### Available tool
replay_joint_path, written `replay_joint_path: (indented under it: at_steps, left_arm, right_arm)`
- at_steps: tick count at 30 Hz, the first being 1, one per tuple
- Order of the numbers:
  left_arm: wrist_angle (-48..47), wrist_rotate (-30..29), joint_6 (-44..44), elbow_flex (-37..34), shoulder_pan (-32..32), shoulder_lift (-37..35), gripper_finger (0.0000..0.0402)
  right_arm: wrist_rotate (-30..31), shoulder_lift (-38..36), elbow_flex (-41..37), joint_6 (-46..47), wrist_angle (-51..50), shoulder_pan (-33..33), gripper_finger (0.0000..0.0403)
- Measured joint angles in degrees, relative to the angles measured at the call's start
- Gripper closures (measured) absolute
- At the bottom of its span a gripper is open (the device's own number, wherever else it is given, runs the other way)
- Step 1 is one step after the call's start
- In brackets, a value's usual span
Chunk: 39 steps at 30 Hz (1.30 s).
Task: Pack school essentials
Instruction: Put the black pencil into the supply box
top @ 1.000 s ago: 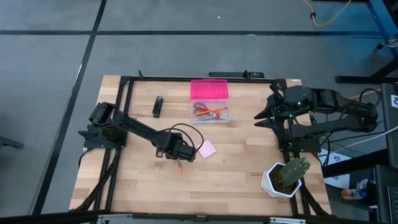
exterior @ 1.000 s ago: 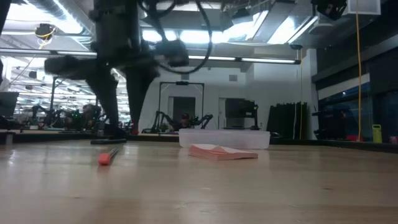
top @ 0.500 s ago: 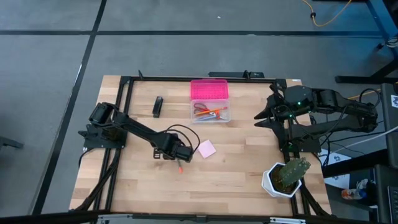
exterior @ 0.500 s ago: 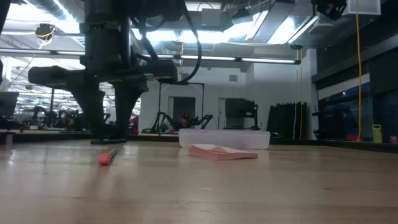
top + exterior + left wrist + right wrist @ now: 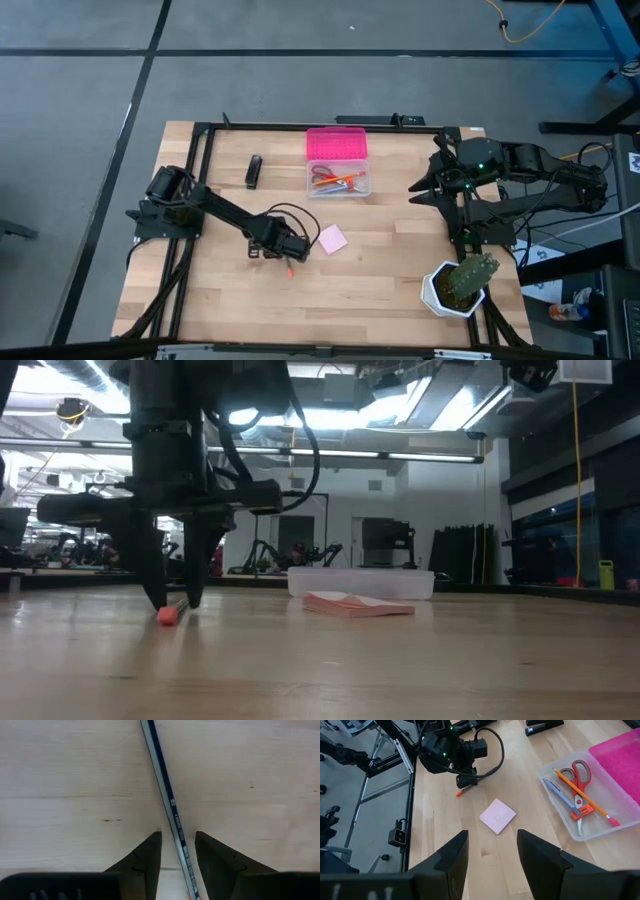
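So far we have part of the packing done: the clear box [image 5: 338, 181], sitting near the far edge of the table [image 5: 380, 290] with its pink lid [image 5: 336, 143] folded back, already holds the red-handled scissors [image 5: 577, 785], an orange pencil [image 5: 580, 794] and what looks like a pen [image 5: 559, 793], plus a small orange piece beside the scissors. Three things are left out on the wood, as far as we can see. The pink notepad [image 5: 332, 239] lies flat near the middle of the table, well apart from the box. The small black item [image 5: 254, 171] rests to the left of the box, untouched. The slim pen with the orange-red tip [image 5: 172, 609] lies just left of the notepad, and that is the piece we are working on: our left gripper [image 5: 285, 249] is down over it with its fingers [image 5: 145, 860] parted, one on either side of the barrel and not yet closed on it. Our right gripper [image 5: 490, 855] waits raised at the right side of the table, open and empty. We judge the job roughly half finished, with the lid to shut at the end.
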Motion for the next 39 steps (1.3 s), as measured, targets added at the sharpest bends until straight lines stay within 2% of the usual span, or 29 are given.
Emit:
replay_joint_path:
  at_steps: [6, 18, 23, 31, 39]
  left_arm:
    - [-1.1, 0.0, -1.2, 0.0, -0.1, 0.7, 0.0291]
    - [-4.2, 0.3, -1.0, 0.0, -0.1, 0.8, 0.0388]
    - [-4.2, -0.3, -0.4, 0.8, -0.1, 0.3, 0.0396]
    - [-9.5, -4.9, 6.0, 8.1, 1.2, -0.5, 0.04]
    - [-10.2, -5.0, 24.9, 16.0, 8.9, -0.5, 0.0401]
  right_arm:
    - [0.0, 0.0, 0.0, 0.0, 0.0, 0.0, 0.0234]
    - [0.0, 0.0, 0.0, -1.4, -0.1, 0.0, 0.0234]
    - [0.0, 0.0, 0.0, -1.5, -0.1, 0.0, 0.0234]
    - [0.1, 0.0, 0.0, -1.6, -0.5, 0.0, 0.0234]
    - [0.1, 0.0, 0.0, -1.4, -0.5, 0.0, 0.0234]
